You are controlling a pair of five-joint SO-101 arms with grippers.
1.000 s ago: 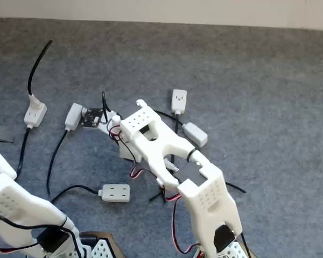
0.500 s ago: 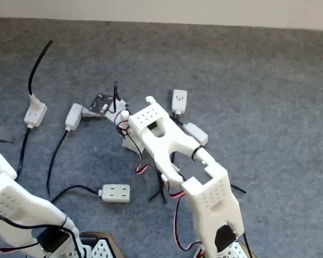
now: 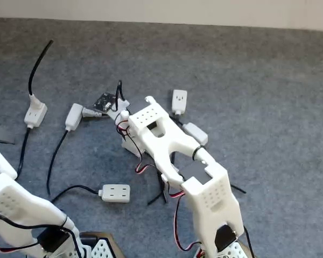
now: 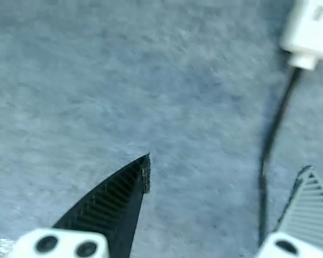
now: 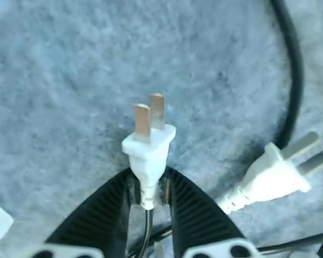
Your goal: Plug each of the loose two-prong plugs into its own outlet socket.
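One plug (image 5: 148, 148) clenched in right pincer (image 5: 149, 183), prongs outward | left pincer (image 4: 227, 166) released, seemingly above carpet (image 4: 97, 80)

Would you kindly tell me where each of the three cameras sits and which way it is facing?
High view: fixed above the floor, looking down over the grey carpet; the left arm and right arm show.
Left wrist view: on the left arm, facing down at the carpet; the left gripper is open.
Right wrist view: on the right arm, facing down; the right gripper is shut on a plug.
All three share the carpet.
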